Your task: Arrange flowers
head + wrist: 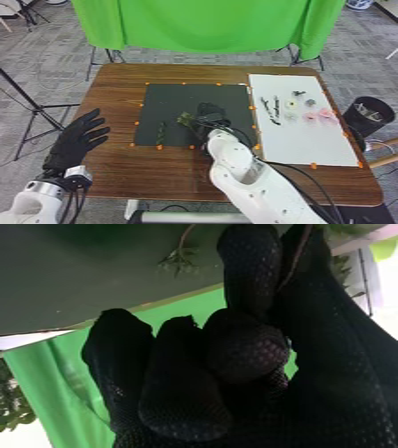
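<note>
In the head view, the right hand [211, 112] is over the black mat [182, 95], beside a green leafy sprig [185, 119]. The right wrist view shows the right hand [244, 341] with a thin stem [298, 260] pinched between thumb and finger, its other fingers curled. A second thin stem with small leaves [179, 259] lies against the dark mat there. Another green sprig [162, 133] rests on the mat's left part. On the white board [311, 145] are pink flowers [327, 114], a pale flower [291, 104] and dark stems [276, 111]. The left hand [75, 142] is open at the table's left side.
The brown table [120, 175] carries orange markers around the mat and board. A black bin [369, 117] stands off the table's right edge. A green cloth [204, 25] hangs beyond the far edge, and a tripod [35, 107] stands at the left.
</note>
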You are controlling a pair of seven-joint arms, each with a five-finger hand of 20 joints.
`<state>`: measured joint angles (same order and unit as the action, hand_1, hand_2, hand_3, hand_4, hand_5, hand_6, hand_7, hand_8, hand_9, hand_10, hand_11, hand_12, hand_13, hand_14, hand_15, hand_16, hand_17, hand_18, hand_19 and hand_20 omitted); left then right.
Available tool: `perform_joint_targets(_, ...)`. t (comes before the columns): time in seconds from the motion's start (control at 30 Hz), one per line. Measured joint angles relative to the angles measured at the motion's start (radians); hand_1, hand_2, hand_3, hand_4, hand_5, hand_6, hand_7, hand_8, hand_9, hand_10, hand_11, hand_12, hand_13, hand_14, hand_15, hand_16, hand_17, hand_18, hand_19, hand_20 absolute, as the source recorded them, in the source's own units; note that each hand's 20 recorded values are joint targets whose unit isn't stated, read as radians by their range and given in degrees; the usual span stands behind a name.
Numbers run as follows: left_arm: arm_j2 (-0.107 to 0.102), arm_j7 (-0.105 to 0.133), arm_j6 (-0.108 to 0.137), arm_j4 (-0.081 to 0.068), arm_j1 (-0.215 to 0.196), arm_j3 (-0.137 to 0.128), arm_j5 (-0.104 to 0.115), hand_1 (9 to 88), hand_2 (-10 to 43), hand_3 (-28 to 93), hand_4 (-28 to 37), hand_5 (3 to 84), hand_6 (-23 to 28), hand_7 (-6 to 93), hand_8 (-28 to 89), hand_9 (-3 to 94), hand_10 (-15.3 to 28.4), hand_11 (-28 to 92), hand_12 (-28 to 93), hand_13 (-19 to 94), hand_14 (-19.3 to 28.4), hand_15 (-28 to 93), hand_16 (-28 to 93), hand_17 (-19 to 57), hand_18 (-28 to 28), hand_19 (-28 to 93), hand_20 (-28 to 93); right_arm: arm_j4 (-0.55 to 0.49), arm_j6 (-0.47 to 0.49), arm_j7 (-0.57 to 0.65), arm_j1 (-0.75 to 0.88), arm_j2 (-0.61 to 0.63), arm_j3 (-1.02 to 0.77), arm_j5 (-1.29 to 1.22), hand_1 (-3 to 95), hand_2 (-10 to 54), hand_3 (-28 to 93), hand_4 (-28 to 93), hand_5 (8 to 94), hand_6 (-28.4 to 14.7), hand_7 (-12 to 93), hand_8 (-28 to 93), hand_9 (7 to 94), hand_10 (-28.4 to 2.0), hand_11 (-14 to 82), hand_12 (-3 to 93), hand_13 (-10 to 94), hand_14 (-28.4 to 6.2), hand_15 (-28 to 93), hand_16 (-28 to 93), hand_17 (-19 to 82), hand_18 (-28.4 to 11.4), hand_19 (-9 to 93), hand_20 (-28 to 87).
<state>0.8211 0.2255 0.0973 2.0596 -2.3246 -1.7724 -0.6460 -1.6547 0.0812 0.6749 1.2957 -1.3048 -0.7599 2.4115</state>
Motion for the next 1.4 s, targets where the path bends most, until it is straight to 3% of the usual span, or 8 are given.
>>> perform_joint_targets(0.4,-0.001,-0.007,-0.005,-0.002,0.008,0.003,-0.004,25.1,-4.9,70,-24.1,27.5,3.1,20.9,-11,23.7,12.0,24,16,21,15.6,39,-1,-8.1,22.5,48,11,-0.012,0.07,-0.004,0.033,-0.037,-0.031,0.018,31.2,0.9,88,-18,89.4,2.4,40,8,93.7,-4.7,65.1,24.8,94,-1.9,78,27,66,-20.5,93,69)
perform_joint_targets(0.57,-0.001,-0.01,-0.007,-0.004,0.011,0.006,-0.004,25.0,-4.9,70,-24.0,27.4,3.1,20.9,-11,23.7,11.9,24,16,21,15.6,39,-1,-8.2,22.5,48,11,-0.013,0.081,-0.009,0.038,-0.046,-0.035,0.032,29.4,0.5,87,-17,89.8,2.2,43,-5,93.7,-4.7,64.7,25.3,94,-1.9,78,27,66,-20.5,93,69)
perform_joint_targets(1.4,-0.005,-0.008,-0.007,-0.004,0.01,0.011,-0.004,25.1,-4.9,70,-24.0,27.5,3.1,20.8,-11,23.7,11.9,24,16,21,15.7,39,-1,-8.2,22.6,48,11,-0.029,0.113,-0.042,0.059,-0.052,-0.057,0.034,21.1,-2.5,83,-20,90.7,2.0,43,-7,93.7,-4.8,64.7,25.2,94,-2.0,78,28,66,-20.7,93,70)
